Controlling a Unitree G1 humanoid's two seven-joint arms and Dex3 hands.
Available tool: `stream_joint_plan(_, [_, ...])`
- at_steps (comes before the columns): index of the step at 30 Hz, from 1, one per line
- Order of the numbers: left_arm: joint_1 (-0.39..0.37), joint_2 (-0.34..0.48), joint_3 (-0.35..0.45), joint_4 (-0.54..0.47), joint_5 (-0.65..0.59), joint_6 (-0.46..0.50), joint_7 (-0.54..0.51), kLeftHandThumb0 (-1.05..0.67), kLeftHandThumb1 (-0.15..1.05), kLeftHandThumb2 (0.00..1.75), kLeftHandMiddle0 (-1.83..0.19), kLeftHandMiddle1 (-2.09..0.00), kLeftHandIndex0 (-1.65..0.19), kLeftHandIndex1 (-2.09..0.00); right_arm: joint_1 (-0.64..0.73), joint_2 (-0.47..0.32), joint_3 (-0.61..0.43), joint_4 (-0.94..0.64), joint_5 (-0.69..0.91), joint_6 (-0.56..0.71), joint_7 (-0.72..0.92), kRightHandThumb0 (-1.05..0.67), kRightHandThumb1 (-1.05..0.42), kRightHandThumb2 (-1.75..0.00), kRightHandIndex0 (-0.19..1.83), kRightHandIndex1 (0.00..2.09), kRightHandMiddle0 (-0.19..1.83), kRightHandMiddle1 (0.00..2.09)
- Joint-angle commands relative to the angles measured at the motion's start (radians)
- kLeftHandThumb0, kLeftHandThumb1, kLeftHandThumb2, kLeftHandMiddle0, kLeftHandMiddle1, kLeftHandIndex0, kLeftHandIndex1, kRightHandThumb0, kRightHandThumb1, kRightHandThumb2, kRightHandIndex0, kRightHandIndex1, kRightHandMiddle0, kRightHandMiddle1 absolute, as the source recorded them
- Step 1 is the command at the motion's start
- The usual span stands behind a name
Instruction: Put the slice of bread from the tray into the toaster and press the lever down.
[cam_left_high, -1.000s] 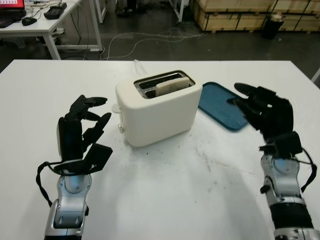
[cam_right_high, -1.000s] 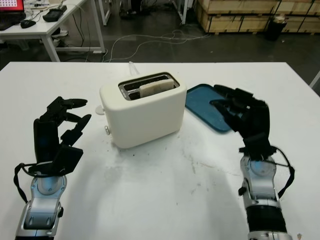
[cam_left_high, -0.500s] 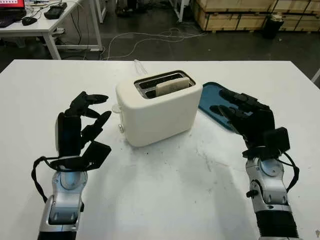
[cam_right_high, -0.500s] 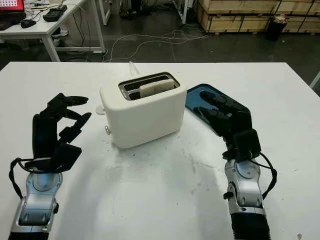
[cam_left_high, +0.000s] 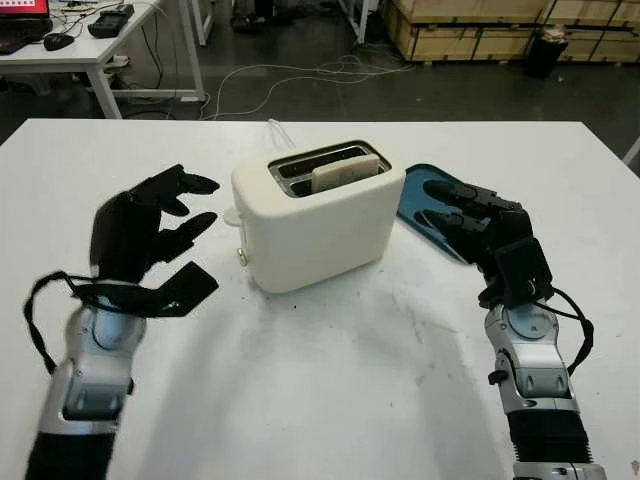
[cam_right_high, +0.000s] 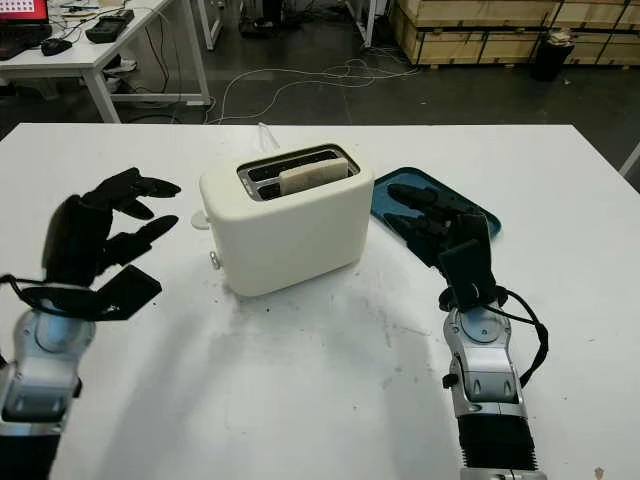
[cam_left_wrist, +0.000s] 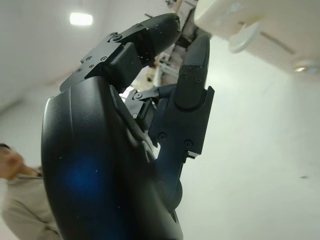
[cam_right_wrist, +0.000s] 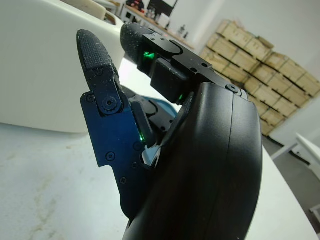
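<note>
Bread (cam_left_high: 345, 174) already sits upright in the near slot of the toaster (cam_left_high: 318, 225) mid-surface, top edge poking out, so the step left is the lever (cam_left_high: 232, 215) on the toaster's left end; left hand (cam_left_high: 140, 248) hangs just beside that end w/ fingers released, holding nothing, & should come in from above w/ a fingertip on the lever knob, pushing straight down w/o shoving the toaster sideways. Right hand (cam_left_high: 482, 225) is over the tray's (cam_left_high: 427, 196) near edge, fingers released, holding nothing. Count: 1 bread slice, 1 toaster w/ 2 slots, 1 tray, 2 hands.
</note>
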Motion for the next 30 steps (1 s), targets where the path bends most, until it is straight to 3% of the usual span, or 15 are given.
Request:
stream_joint_plan(1, [-0.034,0.034,-0.014,0.024,0.015,-0.015,-0.019,-0.26,0.91,0.00,-0.72,-1.27,-0.92,-0.45,-0.002,0.012,-0.013,-0.004,0.018,-0.019,0.007,-0.57,-0.81,0.00,1.14,0.14,1.12,0.02])
stream_joint_plan(5, [-0.071,0.091,-0.042,0.076,0.050,-0.067,-0.029,-0.26,0.89,0.00,-0.76,-1.30,-1.00,-0.36,0.001,0.017,-0.021,-0.006,0.025,-0.016,0.012,-0.56,-0.81,0.00,1.15,0.14,1.13,0.02])
stream_joint_plan(11, [-0.114,0.175,-0.080,0.124,0.102,-0.107,-0.063,-0.30,0.84,0.01,-0.78,-1.60,-1.13,-0.22,0.001,0.024,-0.032,-0.010,0.046,-0.015,0.021,-0.56,-0.81,0.00,1.16,0.15,1.15,0.02])
stream_joint_plan(17, [-0.147,0.225,-0.107,0.154,0.141,-0.149,-0.079,-0.36,0.86,0.00,-0.84,-1.56,-1.18,-0.17,0.000,0.037,-0.043,-0.012,0.072,-0.005,0.036,-0.55,-0.80,0.00,1.19,0.16,1.17,0.02])
stream_joint_plan(26, [-0.188,0.237,-0.150,0.210,0.222,-0.168,-0.072,-0.39,0.85,0.00,-0.92,-1.59,-1.24,-0.14,0.005,0.041,-0.051,-0.010,0.093,-0.017,0.056,-0.55,-0.81,0.00,1.20,0.16,1.18,0.01])
stream_joint_plan(30, [-0.208,0.232,-0.161,0.246,0.220,-0.198,-0.052,-0.39,0.85,0.00,-0.96,-1.52,-1.29,-0.13,0.006,0.041,-0.050,-0.006,0.080,-0.018,0.055,-0.56,-0.81,0.00,1.20,0.16,1.18,0.00])
